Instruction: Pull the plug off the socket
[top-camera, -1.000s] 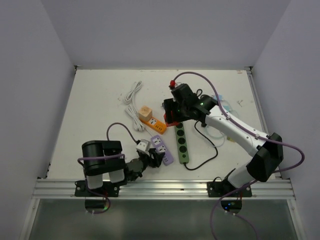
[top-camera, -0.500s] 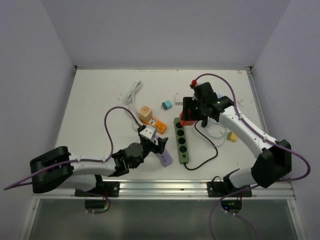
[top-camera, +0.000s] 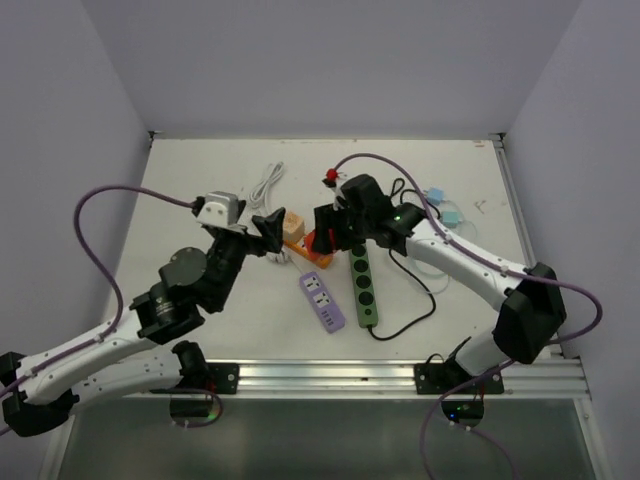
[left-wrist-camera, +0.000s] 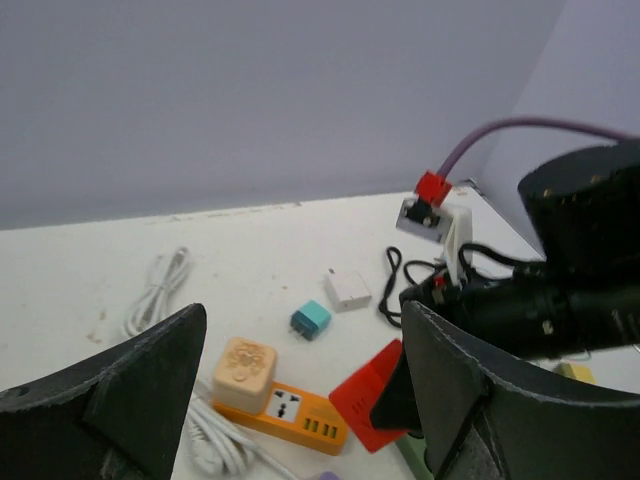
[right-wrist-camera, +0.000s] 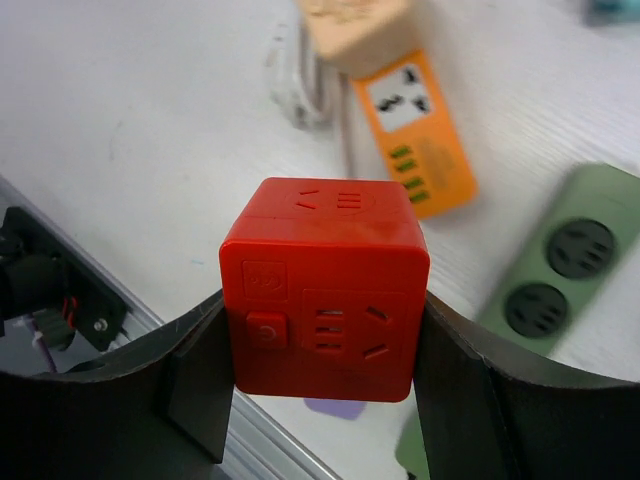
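Observation:
A tan cube plug (top-camera: 291, 224) sits on one end of the orange socket strip (top-camera: 308, 252). Both show in the left wrist view, the plug (left-wrist-camera: 245, 370) on the strip (left-wrist-camera: 290, 417). My right gripper (top-camera: 326, 230) is shut on a red cube socket (right-wrist-camera: 325, 250) and holds it above the table just right of the orange strip (right-wrist-camera: 415, 130). My left gripper (top-camera: 268, 230) is open and empty, raised above the table left of the tan plug. Its fingers (left-wrist-camera: 120, 400) frame the plug in its wrist view, apart from it.
A purple strip (top-camera: 322, 300) and a green strip (top-camera: 363, 285) with a black cord lie near the front. A coiled white cable (top-camera: 264, 187) lies at the back left. A teal plug (left-wrist-camera: 310, 320) and a white adapter (left-wrist-camera: 347, 289) lie behind the orange strip.
My left arm has risen from the purple strip at the front and swung back towards the tan plug. My right gripper has moved left with the red cube to beside the orange strip.

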